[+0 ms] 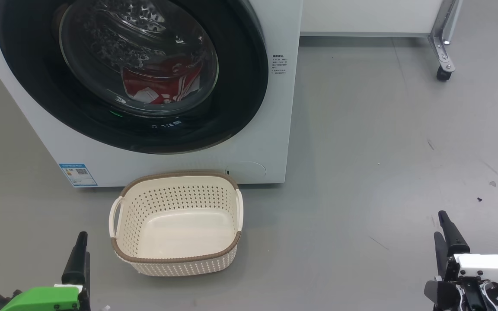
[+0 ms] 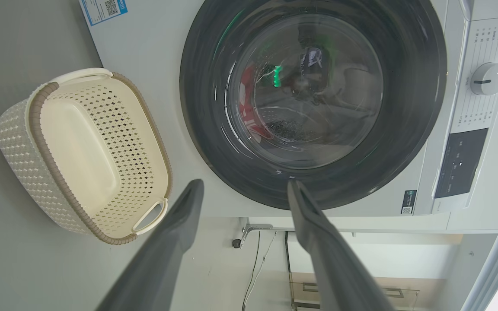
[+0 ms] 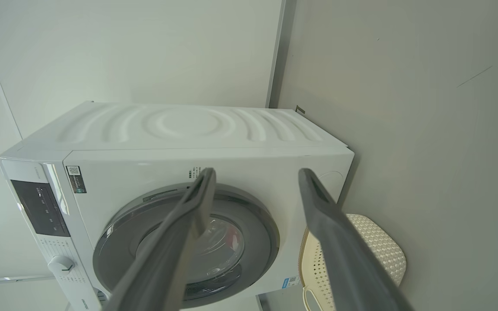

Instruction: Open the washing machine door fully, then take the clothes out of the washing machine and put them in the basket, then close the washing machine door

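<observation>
Door: We see the large round door with a wide glossy black rim and a bulging clear glass bowl [image 1: 240,95] shut flat against the front of the big white front-loading washing machine [image 1: 275,142]. The machine takes up the 11 o'clock part of the head view.
Clothes: The red fabric garments with white stripes [image 1: 158,86] lie inside the drum. We see them through the glass, toward 6 o'clock of the bowl.
Basket: The small cream plastic basket with perforated sides, a brown woven-look rim and two side handles [image 1: 175,260] stands upright on the grey floor [image 1: 361,172]. It is at 6 o'clock from the door, just in front of the machine's base. We cannot tell whether the two touch.
Left gripper: In its own wrist view we find the left gripper [image 2: 245,185] with its two long dark fingers spread apart and nothing between them, pointing toward the door's rim. In the head view it sits at 8 o'clock, near the basket but not touching it.
Right gripper: The right gripper [image 3: 257,170] likewise has its fingers parted and holds nothing. In the head view it sits at 4 o'clock, well apart from the basket and the machine.
Label: A small blue label [image 1: 78,174] is stuck on the machine's front at 7 o'clock from the door.
Background: A metal castor leg [image 1: 443,65] stands at 1 o'clock of the head view.
</observation>
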Motion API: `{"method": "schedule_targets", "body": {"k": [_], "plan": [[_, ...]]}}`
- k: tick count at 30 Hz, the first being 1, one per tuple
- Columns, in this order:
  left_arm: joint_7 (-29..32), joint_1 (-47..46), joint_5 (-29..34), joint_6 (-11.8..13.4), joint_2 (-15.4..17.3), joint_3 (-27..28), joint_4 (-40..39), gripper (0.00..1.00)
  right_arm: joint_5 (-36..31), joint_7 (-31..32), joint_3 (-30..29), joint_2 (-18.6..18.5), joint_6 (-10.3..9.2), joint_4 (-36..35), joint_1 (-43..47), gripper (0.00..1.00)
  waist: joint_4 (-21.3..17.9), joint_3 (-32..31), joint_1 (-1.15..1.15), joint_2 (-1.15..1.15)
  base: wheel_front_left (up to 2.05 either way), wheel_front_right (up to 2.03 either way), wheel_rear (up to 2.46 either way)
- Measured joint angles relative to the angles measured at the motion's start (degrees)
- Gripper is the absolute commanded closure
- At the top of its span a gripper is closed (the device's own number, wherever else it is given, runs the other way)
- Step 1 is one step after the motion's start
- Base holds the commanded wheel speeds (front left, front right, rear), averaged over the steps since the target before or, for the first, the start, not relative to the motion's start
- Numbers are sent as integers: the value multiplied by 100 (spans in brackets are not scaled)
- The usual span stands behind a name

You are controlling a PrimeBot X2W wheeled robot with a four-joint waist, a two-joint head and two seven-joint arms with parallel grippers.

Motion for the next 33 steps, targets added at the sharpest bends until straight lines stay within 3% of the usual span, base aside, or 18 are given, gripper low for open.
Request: {"method": "schedule_targets", "body": {"k": [12, 33], "plan": [[-214, 1, 86, 0, 2, -13, -216, 0, -397, -225, -14, -16, 0, -153, -4, 0, 10, -7, 0, 0, 0, 0, 0], [-528, -4, 1337, -1, 49, -105, -791, 0, -1826, -550, 257, -51, -10, -648, -93, 0, 52, -19, 0, 0, 0, 0, 0]]}}
